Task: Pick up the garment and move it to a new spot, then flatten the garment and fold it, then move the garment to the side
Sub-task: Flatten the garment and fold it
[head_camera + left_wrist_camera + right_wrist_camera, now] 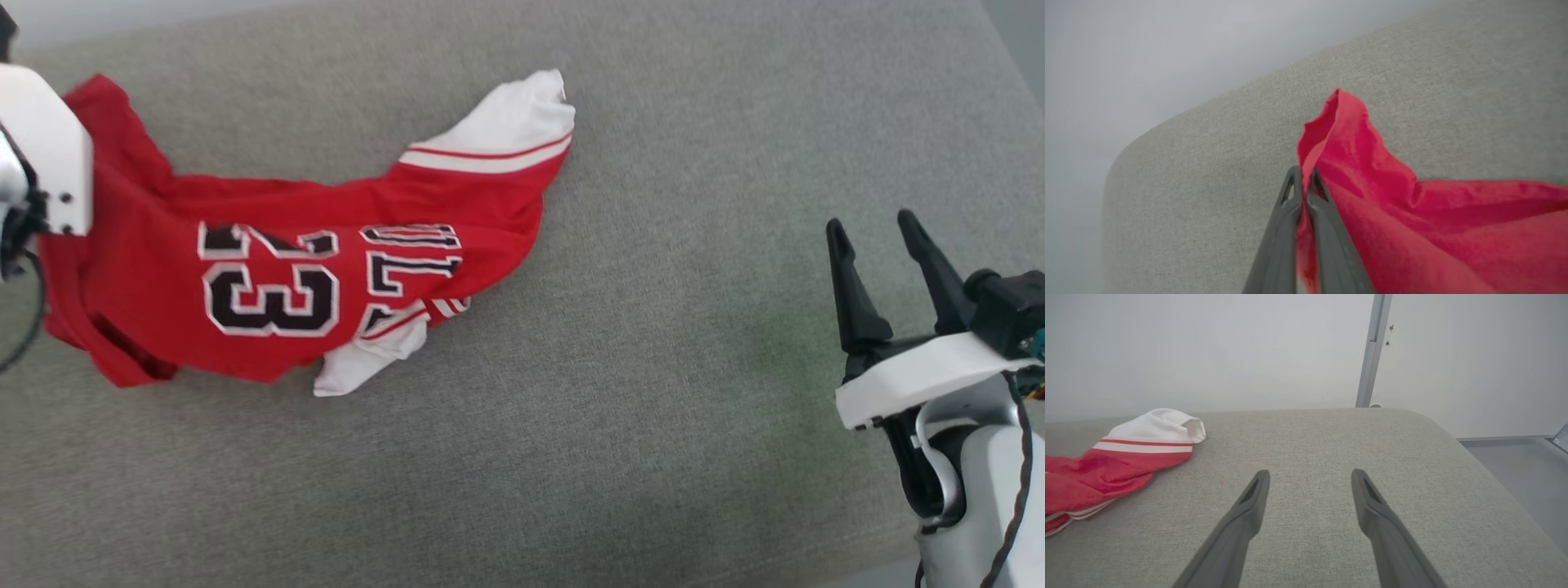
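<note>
Garment [269, 204] clamped by one edge: relocation step

This thin red jersey shirt, white-sleeved with a black 23, lies crumpled at nine o'clock on the grey fabric cushion [653, 408]. My left gripper [1303, 171] is pinched on a red edge. My right gripper [869, 220] sits at four o'clock, fingers apart and empty. Next, I judge: lift, carry, release, then spread it flat.
</note>
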Controlling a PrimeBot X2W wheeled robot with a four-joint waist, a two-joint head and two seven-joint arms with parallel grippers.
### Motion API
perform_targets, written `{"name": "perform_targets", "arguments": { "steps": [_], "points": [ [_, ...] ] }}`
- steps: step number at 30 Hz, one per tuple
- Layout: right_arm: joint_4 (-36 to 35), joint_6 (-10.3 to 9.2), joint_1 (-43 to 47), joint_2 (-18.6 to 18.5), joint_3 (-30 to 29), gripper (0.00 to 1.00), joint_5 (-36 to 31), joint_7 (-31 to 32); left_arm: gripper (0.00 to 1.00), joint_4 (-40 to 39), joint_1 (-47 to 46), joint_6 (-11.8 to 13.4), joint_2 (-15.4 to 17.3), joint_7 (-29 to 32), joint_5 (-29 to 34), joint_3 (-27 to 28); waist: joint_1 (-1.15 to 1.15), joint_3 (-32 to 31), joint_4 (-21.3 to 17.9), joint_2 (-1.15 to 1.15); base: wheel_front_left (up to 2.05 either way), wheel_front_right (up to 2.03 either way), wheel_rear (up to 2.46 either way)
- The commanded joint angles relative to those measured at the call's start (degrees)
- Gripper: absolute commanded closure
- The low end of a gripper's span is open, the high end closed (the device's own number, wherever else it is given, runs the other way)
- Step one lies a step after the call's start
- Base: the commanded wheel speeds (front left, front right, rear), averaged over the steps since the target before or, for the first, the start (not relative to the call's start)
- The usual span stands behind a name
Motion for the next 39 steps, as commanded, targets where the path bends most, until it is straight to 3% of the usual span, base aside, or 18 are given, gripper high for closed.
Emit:
{"name": "perform_targets", "arguments": {
  "steps": [1, 6, 10, 11, 13, 15, 23, 31, 35, 39],
  "points": [
    [-0.25, -0.02, -0.74, -0.07, 0.12, 0.0, 0.32, -0.54, 1.0, 0.59, -1.48, -0.16, 0.49, -1.03, 0.92, -0.27, 0.0, 1.71, -0.81, 0.0, 0.0, 0.0, 0.0],
    [0.09, -0.02, -2.03, 0.22, 0.53, 0.0, 0.44, -1.28, 1.0, 4.79, -5.22, 0.94, 1.46, -4.14, 5.41, -2.35, 0.0, 4.2, -1.46, 0.0, 0.0, 0.0, 0.0],
    [0.43, -0.02, -2.84, 0.33, 0.59, 0.0, 0.43, -1.61, 1.0, 7.82, -7.03, 0.69, 0.21, -5.84, 5.18, -2.17, 0.0, 5.23, -1.29, 0.0, 0.0, 0.0, 0.0],
    [0.54, -0.02, -2.96, 0.31, 0.68, 0.0, 0.44, -1.62, 0.95, 8.56, -7.33, 0.59, 0.02, -6.07, 5.16, -2.21, 0.0, 5.33, -1.16, 0.0, 0.0, 0.0, 0.0],
    [0.75, -0.02, -3.43, 0.23, 0.73, 0.0, 0.35, -1.65, 0.58, 10.06, -7.52, 0.0, -1.11, -5.8, 3.84, -1.59, 0.0, 5.34, -0.75, 0.0, 0.0, 0.0, 0.0],
    [0.87, -0.02, -3.65, 0.09, 0.78, 0.0, 0.19, -1.7, 0.0, 11.04, -7.8, -0.8, -2.11, -5.8, 2.71, -1.21, 0.0, 5.04, -0.22, 0.0, 0.0, 0.0, 0.0],
    [0.8, -0.02, -2.52, -1.04, 0.99, 0.0, 0.32, -1.18, 0.0, 11.86, -8.62, -5.09, -5.53, -4.71, -0.93, -0.19, 0.0, 2.02, 3.28, 0.0, 0.0, 0.0, 0.0],
    [-0.44, -0.02, -1.12, -1.68, 0.41, 0.0, -0.11, 0.09, 0.0, 5.72, -5.34, -9.04, -8.79, -2.86, -5.07, -0.1, 0.0, -1.7, 7.21, 0.0, 0.0, 0.0, 0.0],
    [-1.13, -0.01, 0.06, -1.82, -0.11, 0.0, -0.37, 0.51, 0.0, -0.51, -1.77, -9.49, -9.62, -1.28, -6.57, -0.73, 0.0, -3.54, 8.94, 0.0, 0.0, 0.0, 0.0],
    [-1.89, -0.02, 0.87, -1.91, -0.94, 0.0, -0.69, 0.88, 0.0, -9.1, 3.04, -8.08, -9.63, 0.42, -7.83, -1.47, 0.0, -5.27, 10.36, 0.0, 0.0, 0.0, 0.0]
  ]
}}
